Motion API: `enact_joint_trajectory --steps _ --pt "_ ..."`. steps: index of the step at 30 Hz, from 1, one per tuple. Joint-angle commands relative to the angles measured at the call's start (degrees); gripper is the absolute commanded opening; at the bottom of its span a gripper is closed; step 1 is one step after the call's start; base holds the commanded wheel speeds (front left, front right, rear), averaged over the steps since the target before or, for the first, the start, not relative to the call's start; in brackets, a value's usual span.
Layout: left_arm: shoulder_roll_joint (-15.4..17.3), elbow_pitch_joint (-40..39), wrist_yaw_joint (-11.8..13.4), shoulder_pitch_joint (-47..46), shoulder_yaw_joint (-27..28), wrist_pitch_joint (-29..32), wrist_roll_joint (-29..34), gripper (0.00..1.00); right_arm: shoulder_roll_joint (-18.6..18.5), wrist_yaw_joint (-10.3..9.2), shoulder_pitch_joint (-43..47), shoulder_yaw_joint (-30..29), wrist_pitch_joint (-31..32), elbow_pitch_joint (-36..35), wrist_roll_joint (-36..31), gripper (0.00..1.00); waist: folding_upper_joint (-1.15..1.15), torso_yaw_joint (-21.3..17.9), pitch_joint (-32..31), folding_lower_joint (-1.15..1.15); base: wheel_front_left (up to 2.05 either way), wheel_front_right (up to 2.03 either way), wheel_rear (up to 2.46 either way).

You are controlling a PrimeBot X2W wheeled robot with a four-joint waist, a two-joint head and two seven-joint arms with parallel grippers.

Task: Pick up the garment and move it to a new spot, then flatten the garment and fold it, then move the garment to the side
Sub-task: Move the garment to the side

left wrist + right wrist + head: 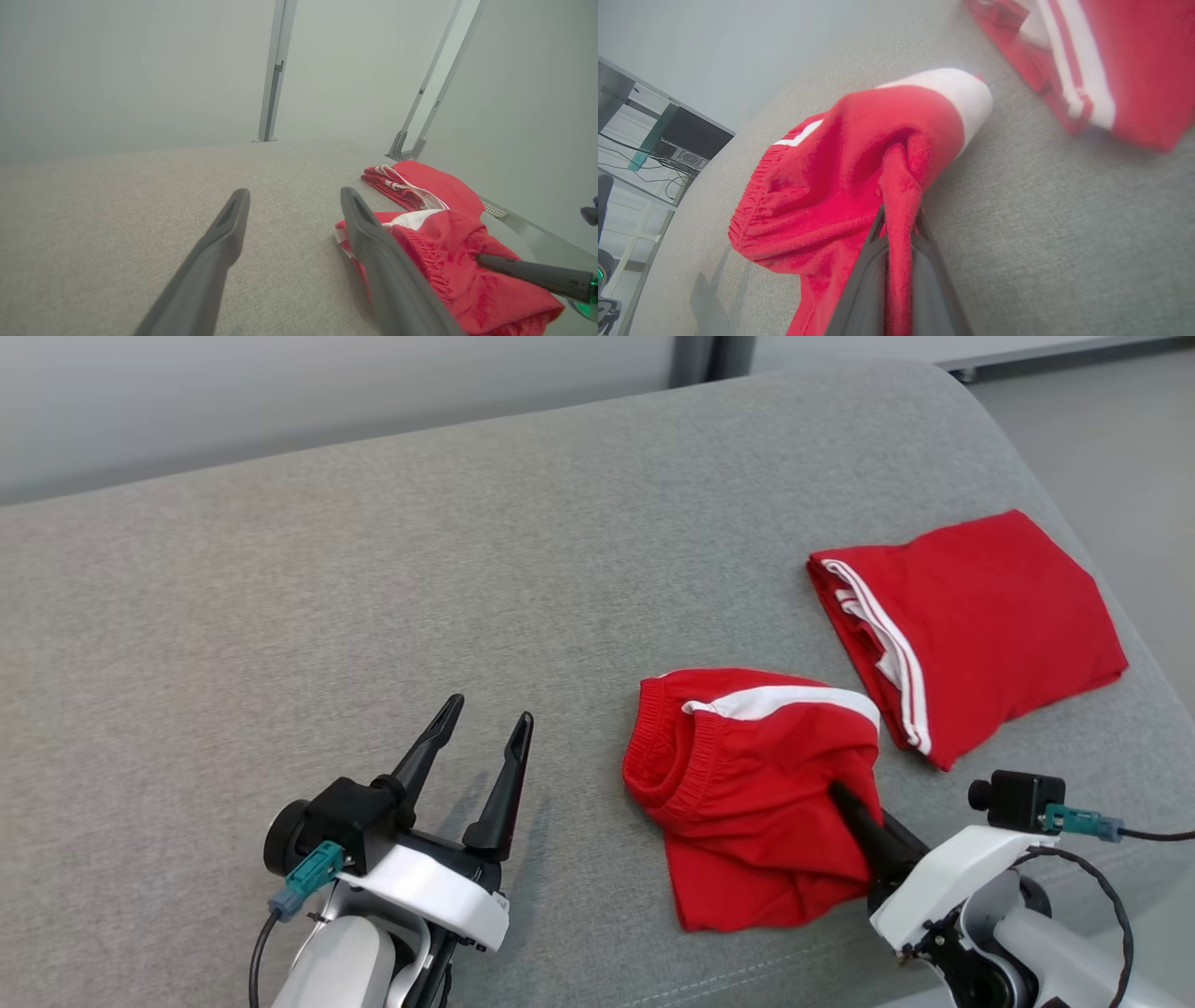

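Note:
The garment (747, 784) is a pair of red shorts with a white stripe and a ribbed waistband, lying crumpled on the grey cushion (467, 569) right of centre. My right gripper (840, 798) comes in from the lower right and is shut on a raised fold at the shorts' right edge. In the right wrist view the gripper (899, 217) pinches that red fold of the garment (822, 186) between its dark fingers. To the left of the shorts my left gripper (490, 714) hovers open and empty over bare cushion. In the left wrist view its gripper (294, 198) is spread wide, the garment (444, 242) to its right.
A second red garment (980, 625) with white stripes lies folded at the cushion's right side, just beyond the held shorts; it is the folded red garment (420, 182) (1111, 70) in both wrist views. The cushion's right edge (1120, 616) drops to the floor. Pale wall panels stand behind.

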Motion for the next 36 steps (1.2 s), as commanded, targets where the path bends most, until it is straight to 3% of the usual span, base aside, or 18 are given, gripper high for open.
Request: enact_joint_trajectory --steps 1,10,22,29,30,31,32,36 --pt "0.5 -1.4 -0.2 -1.4 1.8 -0.6 0.4 1.0 -0.9 0.41 -0.3 -0.1 -1.2 -1.1 -1.3 0.0 0.0 -1.2 0.7 0.0 0.0 0.0 0.0" --pt "1.0 -0.3 -0.3 -1.2 1.4 -0.6 0.6 1.0 -5.5 0.41 -9.3 -5.2 -1.3 -0.5 -11.6 0.0 0.0 -0.3 2.7 0.0 0.0 0.0 0.0" --pt "1.7 0.1 -0.4 -2.4 -0.1 -0.6 0.7 1.0 -12.0 0.41 -17.0 -9.8 0.3 7.7 -12.5 0.0 0.0 3.2 6.8 0.0 0.0 0.0 0.0" --pt "2.6 0.2 -0.4 -3.9 -1.7 -0.6 0.8 1.0 -12.5 0.41 -19.4 -12.8 0.7 17.1 -12.1 0.0 0.0 5.0 9.7 0.0 0.0 0.0 0.0" --pt "2.6 0.2 -0.4 -4.2 -2.2 -0.6 0.8 1.0 -12.6 0.41 -20.0 -13.4 0.5 19.3 -12.3 0.05 0.0 5.3 10.1 0.0 0.0 0.0 0.0" --pt "2.7 0.2 -0.5 -4.4 -2.6 -0.6 0.7 1.0 -12.6 0.41 -20.6 -14.0 0.2 21.4 -12.8 0.57 0.0 5.7 10.4 0.0 0.0 0.0 0.0" --pt "2.8 0.3 -0.5 -4.7 -2.9 -0.6 0.6 1.0 -12.5 0.41 -21.2 -14.2 -0.1 23.4 -13.6 1.0 0.0 6.0 10.8 0.0 0.0 0.0 0.0" --pt "3.4 0.3 -0.5 -5.3 -3.6 -0.6 0.1 1.0 -12.1 0.41 -23.7 -16.2 -1.0 29.4 -16.4 1.0 0.0 7.0 11.4 0.0 0.0 0.0 0.0"
